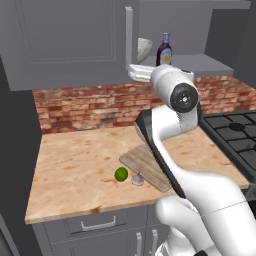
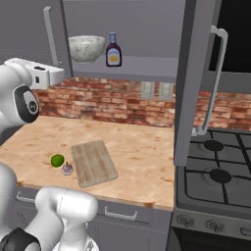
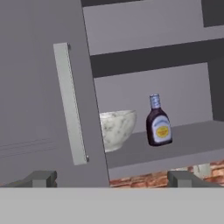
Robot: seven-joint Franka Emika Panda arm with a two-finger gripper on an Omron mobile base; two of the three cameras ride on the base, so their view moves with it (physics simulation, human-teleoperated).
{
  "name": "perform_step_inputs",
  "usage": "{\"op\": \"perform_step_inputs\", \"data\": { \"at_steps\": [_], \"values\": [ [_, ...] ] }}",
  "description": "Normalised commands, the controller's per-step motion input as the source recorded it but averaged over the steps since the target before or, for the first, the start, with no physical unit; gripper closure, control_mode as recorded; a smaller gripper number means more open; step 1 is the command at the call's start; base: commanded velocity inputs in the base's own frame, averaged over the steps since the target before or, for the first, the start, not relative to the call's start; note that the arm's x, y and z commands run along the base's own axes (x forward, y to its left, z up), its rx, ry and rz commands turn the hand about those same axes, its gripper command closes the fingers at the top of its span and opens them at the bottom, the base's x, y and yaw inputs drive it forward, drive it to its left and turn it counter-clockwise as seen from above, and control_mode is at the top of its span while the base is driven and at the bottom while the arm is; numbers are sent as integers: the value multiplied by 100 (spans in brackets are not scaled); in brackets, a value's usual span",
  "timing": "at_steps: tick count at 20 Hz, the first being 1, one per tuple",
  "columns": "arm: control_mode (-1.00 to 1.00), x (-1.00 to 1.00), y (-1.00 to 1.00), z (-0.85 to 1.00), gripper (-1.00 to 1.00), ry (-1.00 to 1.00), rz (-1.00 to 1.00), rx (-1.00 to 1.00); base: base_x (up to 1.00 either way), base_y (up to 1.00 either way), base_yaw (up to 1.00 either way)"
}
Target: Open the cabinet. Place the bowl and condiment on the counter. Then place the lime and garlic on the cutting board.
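Hand view is showing the bowl (image 3: 117,127) sitting on the lower shelf (image 3: 175,148) of the cabinet (image 3: 39,87), its left part hiding behind the edge of the left door (image 3: 43,109), with the condiment bottle (image 3: 158,122) standing upright just to its right, a small gap between them. Both are lying ahead of the tool (image 3: 113,178) and a little above it; the bowl is sitting nearly straight ahead, while the bottle is lying off to the right. The tool is hanging released, its two tips spread wide with nothing between them. The right door (image 2: 193,73) is standing swung out over the stove (image 2: 220,181), so the shelf is looking reachable. Down on the bench (image 1: 75,170), the lime (image 1: 121,174) and garlic (image 1: 137,179) are resting side by side just left of the cutting board (image 1: 145,165), not yet on it. My guess is that the bowl is coming first, and that the reach is needing to clear the left door's edge.
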Motion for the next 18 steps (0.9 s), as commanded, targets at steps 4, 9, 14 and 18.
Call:
{"op": "perform_step_inputs", "data": {
  "at_steps": [4,9,14,18],
  "values": [
    [-100,13,2,0,-100,4,0,0,0,0,0],
    [-100,23,1,3,-100,0,0,0,0,0,0],
    [-100,25,2,10,-100,0,0,-1,0,0,0],
    [-100,16,9,17,-100,0,0,-3,0,0,0]
  ]
}}
